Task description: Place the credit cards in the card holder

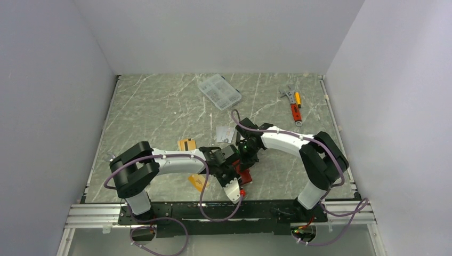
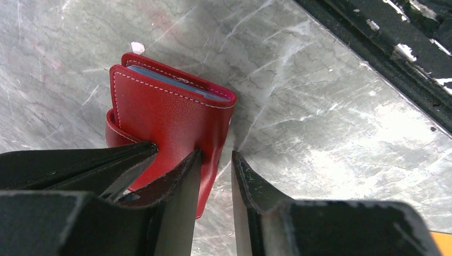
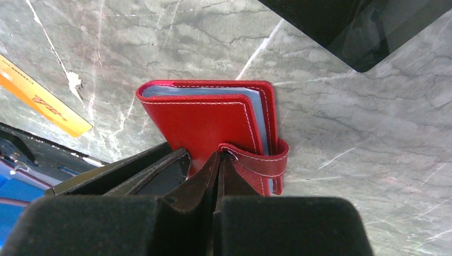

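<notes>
Smooth red leather-like card holder (image 2: 165, 112), glossy marbled table (image 2: 330, 106), matt black fingers (image 2: 248, 184)

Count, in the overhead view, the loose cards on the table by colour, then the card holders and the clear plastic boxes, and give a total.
Orange-gold cards: 2
Silver-grey card: 1
Red card holder: 1
Clear plastic box: 1
Total: 5
</notes>
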`<action>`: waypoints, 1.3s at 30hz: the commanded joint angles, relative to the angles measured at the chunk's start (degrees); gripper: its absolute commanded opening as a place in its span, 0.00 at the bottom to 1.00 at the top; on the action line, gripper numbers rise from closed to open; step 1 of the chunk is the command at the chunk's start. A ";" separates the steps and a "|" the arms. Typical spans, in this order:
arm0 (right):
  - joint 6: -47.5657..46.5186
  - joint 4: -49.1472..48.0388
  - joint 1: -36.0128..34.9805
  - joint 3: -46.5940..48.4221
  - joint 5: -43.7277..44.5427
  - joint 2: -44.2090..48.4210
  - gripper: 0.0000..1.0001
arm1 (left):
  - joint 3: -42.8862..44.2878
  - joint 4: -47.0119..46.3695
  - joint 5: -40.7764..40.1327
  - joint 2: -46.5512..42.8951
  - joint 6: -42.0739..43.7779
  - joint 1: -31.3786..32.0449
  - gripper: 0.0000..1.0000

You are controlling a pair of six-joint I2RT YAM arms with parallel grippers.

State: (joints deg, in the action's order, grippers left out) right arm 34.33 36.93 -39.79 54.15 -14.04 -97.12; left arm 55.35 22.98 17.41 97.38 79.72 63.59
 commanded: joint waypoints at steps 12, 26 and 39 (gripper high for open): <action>-0.39 1.52 -1.31 -2.94 16.54 -15.50 0.00 | 1.92 5.27 -0.80 -0.67 -1.90 -5.38 0.34; 4.15 -0.85 -4.42 -5.02 21.74 -17.00 0.00 | 4.57 13.10 3.21 -8.40 -7.05 -9.20 0.36; 9.95 -0.91 -9.25 -6.58 26.92 -16.65 0.00 | 6.88 21.05 10.37 -18.04 -13.33 -20.38 0.50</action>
State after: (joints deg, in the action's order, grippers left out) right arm 41.58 42.89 -46.52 59.37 -1.87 -100.36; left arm 59.77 41.08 23.18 83.42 69.67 45.71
